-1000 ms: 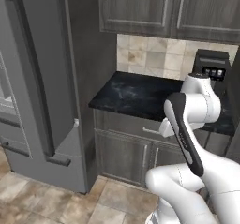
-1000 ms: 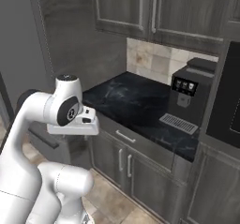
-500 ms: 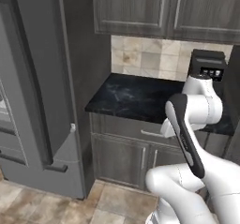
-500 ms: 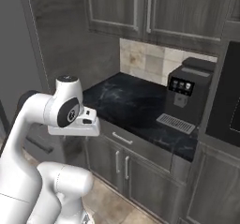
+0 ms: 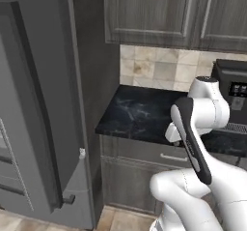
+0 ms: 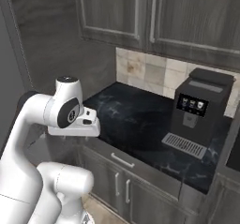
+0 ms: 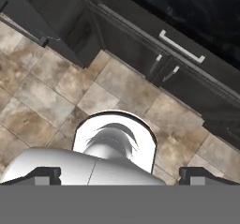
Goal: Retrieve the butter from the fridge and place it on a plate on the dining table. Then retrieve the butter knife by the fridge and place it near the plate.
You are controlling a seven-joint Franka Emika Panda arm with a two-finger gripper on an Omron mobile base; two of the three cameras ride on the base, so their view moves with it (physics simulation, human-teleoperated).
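End effector [image 7: 120, 174] empty, jaws apart, aimed at floor; view has slid toward fridge [image 5: 34, 109], base nearing it, butter not fetched

One fridge [image 5: 34, 128] is seen, with one long dark handle [image 5: 36, 128] in view. One black bench [image 6: 140, 124] carries one coffee machine [image 6: 199, 106]. Two upper cabinet doors [image 6: 154, 12] are counted, each with one handle, and one drawer handle [image 6: 123, 160] below.

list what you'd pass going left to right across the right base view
robot arm → black marble counter → coffee machine
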